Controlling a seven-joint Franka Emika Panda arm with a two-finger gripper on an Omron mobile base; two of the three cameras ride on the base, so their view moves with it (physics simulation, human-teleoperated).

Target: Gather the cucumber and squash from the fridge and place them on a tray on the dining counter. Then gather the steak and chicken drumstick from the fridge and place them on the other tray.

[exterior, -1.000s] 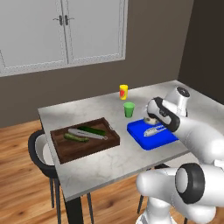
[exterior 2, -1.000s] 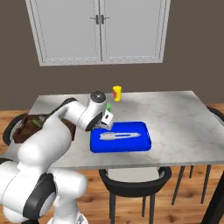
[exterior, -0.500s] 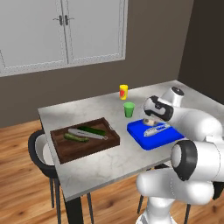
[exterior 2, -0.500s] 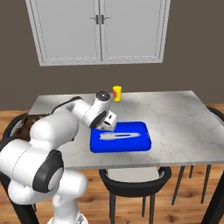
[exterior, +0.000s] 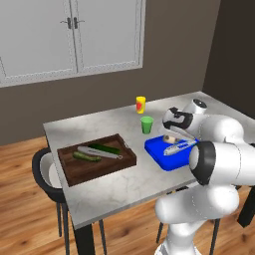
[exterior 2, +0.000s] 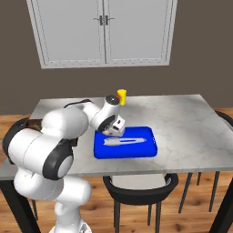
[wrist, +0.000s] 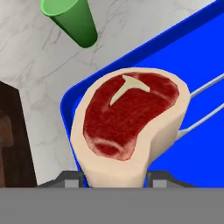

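Observation:
My gripper (wrist: 114,177) is shut on the steak (wrist: 131,127), a red chunk with a cream rim. It hangs just above the left end of the other tray (wrist: 197,148), the blue one. In the left base view the gripper (exterior: 172,135) holds the steak (exterior: 170,139) over the blue tray (exterior: 167,155); the right base view shows the gripper (exterior 2: 114,132) at the blue tray's (exterior 2: 136,149) left end. The brown wooden tray (exterior: 99,168) holds the dark green cucumber (exterior: 103,148) and the squash (exterior: 85,157). Both trays rest on the dining counter (exterior: 114,189). The fridge and chicken drumstick are out of view.
A silver utensil (exterior: 180,146) lies in the blue tray. A green cup (exterior: 146,124) stands just behind that tray and a yellow bottle (exterior: 141,104) farther back. Black chairs (exterior 2: 139,184) are tucked at the counter's sides. White cabinet doors (exterior 2: 104,29) fill the back wall.
The hand with the steak has sunk a little toward the blue tray's left end. The arm's elbow has swung up.

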